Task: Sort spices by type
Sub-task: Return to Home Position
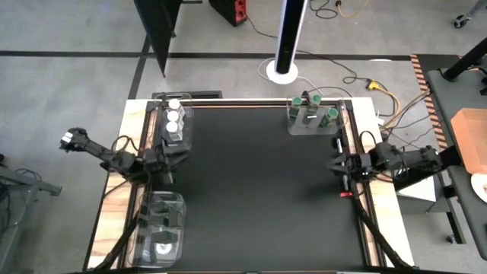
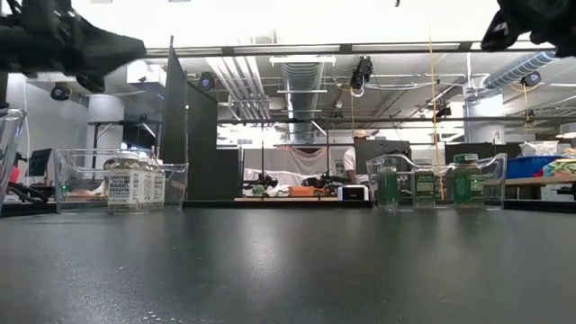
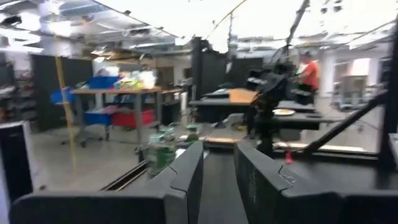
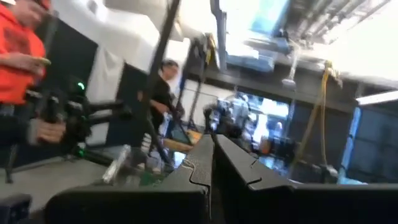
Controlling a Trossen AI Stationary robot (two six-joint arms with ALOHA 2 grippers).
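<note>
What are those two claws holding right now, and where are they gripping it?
Nothing. The left gripper is slightly open with only bare table showing through the gap; the right gripper is shut and also empty.

A black mat (image 1: 259, 190) covers the table; one clear tray (image 1: 188, 122) sits at its far left corner, a second tray (image 1: 303, 129) far right, a third tray (image 1: 183, 221) near left, a white post (image 1: 289, 38) beyond

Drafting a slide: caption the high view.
White-lidded jars in upper-left tray, green-lidded jars in upper-right tray; left gripper and right gripper at the sides.
</note>
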